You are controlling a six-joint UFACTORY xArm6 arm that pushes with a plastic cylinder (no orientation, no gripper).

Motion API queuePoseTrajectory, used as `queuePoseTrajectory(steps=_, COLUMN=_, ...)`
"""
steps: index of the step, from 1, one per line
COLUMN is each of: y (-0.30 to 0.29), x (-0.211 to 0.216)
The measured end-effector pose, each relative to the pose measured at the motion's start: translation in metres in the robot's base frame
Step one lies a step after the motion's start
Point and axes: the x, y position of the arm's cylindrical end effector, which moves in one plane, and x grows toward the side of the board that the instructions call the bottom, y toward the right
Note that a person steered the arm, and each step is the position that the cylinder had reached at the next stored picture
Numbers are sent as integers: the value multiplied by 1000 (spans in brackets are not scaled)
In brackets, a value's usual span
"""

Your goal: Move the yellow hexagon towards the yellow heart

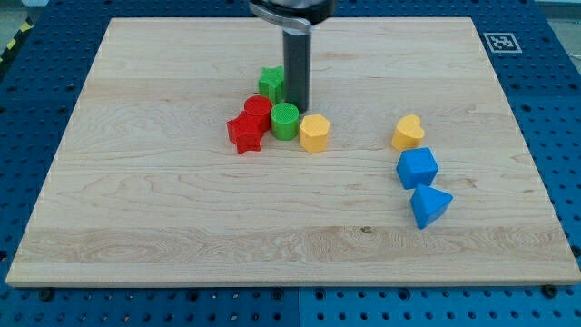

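Sitting flat, yellow hexagon point(314, 133) beside green cylinder point(285, 120); my tip point(298, 109) just behind; yellow heart point(408, 133) well apart.

Your table point(182, 227) is a pale wooden board, and around it you see a blue perforated surface point(554, 109). Near the board's middle, toward the view's top, you have a tight cluster: a green star point(270, 82) farthest up, a red cylinder point(257, 111) below it, a red star point(244, 133) touching that cylinder on its lower left, and a green cylinder point(284, 120) just beside the red one on the view's right. Well apart, at the view's right, you find a blue cube-like block point(417, 168), with a blue pointed block point(429, 206) just below it, apparently touching. A black-and-white marker point(499, 42) sits at the board's top right corner.
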Motion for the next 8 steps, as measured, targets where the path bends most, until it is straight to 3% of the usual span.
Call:
queuePoseTrajectory(steps=1, y=24, x=24)
queuePoseTrajectory(steps=3, y=62, x=31)
queuePoseTrajectory(steps=4, y=60, x=55)
queuePoseTrajectory(steps=5, y=54, x=83)
queuePoseTrajectory(steps=6, y=11, x=90)
queuePoseTrajectory(steps=7, y=-25, x=80)
queuePoseTrajectory(steps=8, y=-25, x=79)
